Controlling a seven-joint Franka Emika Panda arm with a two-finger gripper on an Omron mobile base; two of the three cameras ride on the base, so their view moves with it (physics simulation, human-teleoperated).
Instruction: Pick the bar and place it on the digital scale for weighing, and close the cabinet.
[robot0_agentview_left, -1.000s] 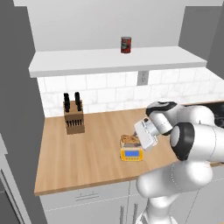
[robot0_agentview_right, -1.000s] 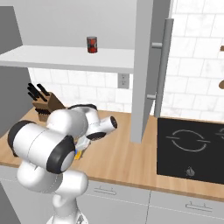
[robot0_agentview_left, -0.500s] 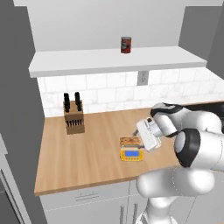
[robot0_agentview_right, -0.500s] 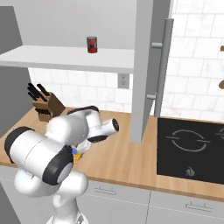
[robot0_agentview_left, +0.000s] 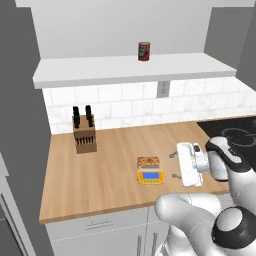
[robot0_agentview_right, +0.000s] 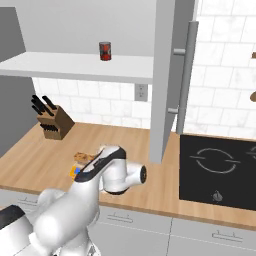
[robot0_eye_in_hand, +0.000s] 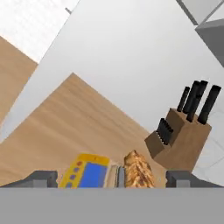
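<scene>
Releasing: bar (robot0_agentview_left: 148, 161) set on digital scale (robot0_agentview_left: 150, 176); end effector (robot0_agentview_left: 174, 165) spread apart, empty, just beside it.
Next: swing cabinet (robot0_agentview_right: 166, 75) door shut.

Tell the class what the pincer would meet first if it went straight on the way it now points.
Most likely the bar lying on the scale, between the open pincer tips. The knife block stands farther behind, though depth is hard to judge.
</scene>
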